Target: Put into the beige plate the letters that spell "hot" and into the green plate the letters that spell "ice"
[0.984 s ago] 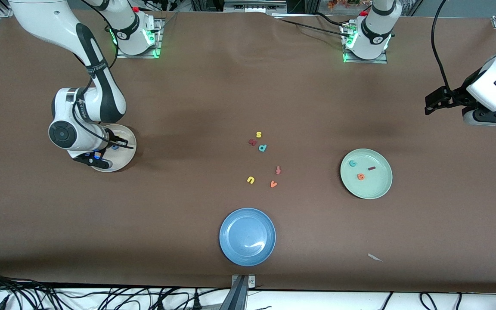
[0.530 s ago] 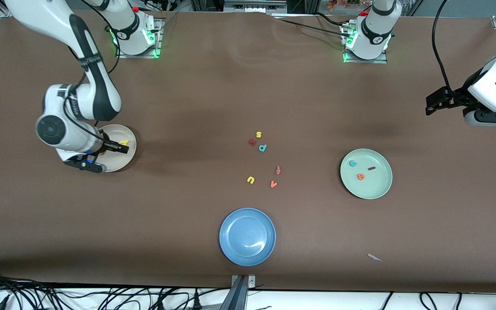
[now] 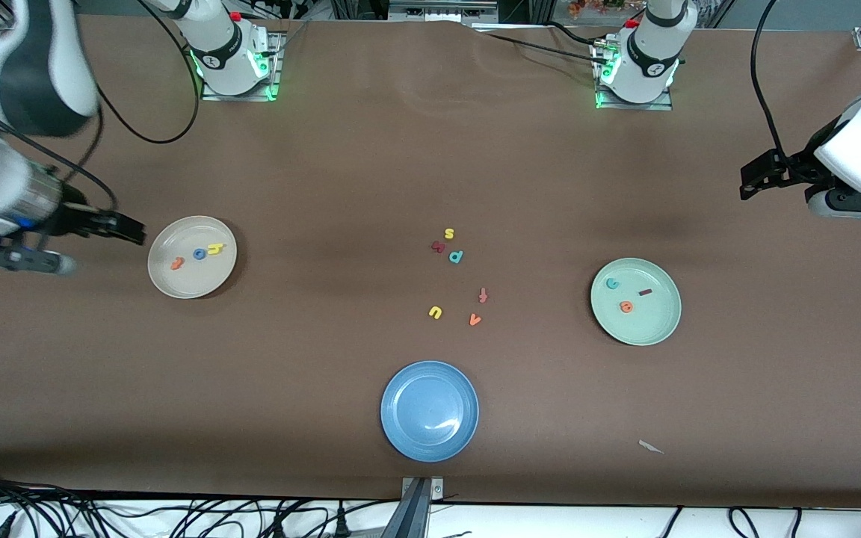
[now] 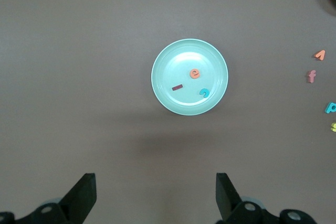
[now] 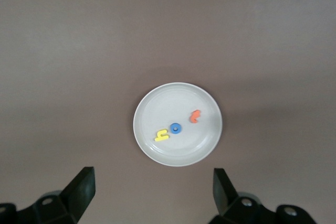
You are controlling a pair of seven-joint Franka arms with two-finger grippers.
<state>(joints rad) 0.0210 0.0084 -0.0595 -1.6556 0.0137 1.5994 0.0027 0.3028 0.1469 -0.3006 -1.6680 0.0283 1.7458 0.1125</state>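
And there it is: both words are sorted. The beige plate (image 3: 191,278) sits toward the right arm's end of the surface, and in it lie the yellow h (image 3: 214,249), the blue o (image 3: 199,255) and the orange t (image 3: 177,263), side by side in a slightly slanted row, all flat and apart from the rim. The right claw (image 3: 125,230) hangs up over bare surface just beside that plate, jaws spread wide and empty, which reads as a release done and nothing more to carry.

At the left arm's end, the green plate (image 3: 662,325) holds the teal c (image 3: 612,283), the dark red i (image 3: 646,292) and the orange e (image 3: 626,306), spaced loosely. The left claw (image 3: 755,178) waits high near that edge, also wide open, holding nothing.

The spare letters (image 3: 457,256) stay mid-surface, and the blue plate (image 3: 400,433) sits near the front edge, unused. By my judgement, the job looks finished.
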